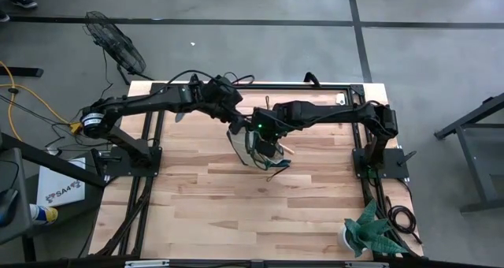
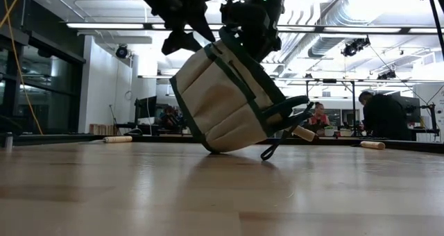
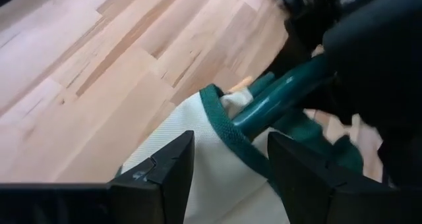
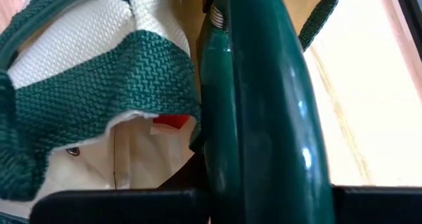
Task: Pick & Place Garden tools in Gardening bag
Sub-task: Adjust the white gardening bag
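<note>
High view: box label (image 1: 63, 194) reads "SA4", beside the table (image 1: 197, 197)

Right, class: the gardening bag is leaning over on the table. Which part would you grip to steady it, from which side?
Grip the green-trimmed rim of the gardening bag from above, on the side of the left pincer. The bag tilts mouth upward, its rim is a thin fabric edge, and the pruning shears in the right pincer occupy the other side.

My tool (image 3: 227, 174) gapes astride the bag (image 3: 198, 151) rim; green shears handles (image 3: 283, 95) poke out toward two o'clock, tabletop (image 3: 99, 59) beyond.
</note>
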{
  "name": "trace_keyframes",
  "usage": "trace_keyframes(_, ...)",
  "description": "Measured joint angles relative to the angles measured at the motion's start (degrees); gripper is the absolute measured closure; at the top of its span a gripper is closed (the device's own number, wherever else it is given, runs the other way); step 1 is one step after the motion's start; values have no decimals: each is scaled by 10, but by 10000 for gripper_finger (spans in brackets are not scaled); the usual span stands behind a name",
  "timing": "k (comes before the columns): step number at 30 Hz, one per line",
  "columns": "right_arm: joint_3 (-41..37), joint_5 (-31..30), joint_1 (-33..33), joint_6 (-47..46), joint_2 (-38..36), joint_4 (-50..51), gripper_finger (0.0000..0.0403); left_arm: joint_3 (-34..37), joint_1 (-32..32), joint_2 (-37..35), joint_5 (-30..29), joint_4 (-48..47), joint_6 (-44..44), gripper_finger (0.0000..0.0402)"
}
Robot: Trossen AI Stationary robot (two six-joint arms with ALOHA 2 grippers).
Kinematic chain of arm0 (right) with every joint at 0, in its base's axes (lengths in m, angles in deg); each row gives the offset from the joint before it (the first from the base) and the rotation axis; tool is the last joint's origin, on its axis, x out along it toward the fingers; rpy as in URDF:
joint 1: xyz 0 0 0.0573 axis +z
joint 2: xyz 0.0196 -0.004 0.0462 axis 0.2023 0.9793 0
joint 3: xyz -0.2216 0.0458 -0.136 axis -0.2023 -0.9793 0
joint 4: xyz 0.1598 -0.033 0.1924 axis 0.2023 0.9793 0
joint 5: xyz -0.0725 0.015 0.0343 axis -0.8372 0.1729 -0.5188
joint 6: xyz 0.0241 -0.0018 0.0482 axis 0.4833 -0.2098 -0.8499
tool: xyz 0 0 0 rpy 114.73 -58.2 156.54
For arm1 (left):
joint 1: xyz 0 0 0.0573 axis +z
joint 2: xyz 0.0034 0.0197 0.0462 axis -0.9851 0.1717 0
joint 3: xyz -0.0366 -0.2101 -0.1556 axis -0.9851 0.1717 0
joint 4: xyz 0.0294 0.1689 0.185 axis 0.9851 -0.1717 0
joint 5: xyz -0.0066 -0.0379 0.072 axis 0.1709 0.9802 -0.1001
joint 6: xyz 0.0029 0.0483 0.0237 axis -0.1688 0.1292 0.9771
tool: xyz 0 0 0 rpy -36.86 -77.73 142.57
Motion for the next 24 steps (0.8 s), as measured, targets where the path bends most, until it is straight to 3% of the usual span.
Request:
trace_keyframes(5, 0, 2, 0, 0, 0, 0, 358, 0, 0, 0, 46, -3, 123, 215)
trace_keyframes(12, 0, 6, 0, 1, 0, -1, 358, 0, 0, 0, 56, -28, 295, 215)
trace_keyframes(24, -1, 13, 2, 2, 0, -1, 358, 0, 0, 0, 45, -32, 414, 215)
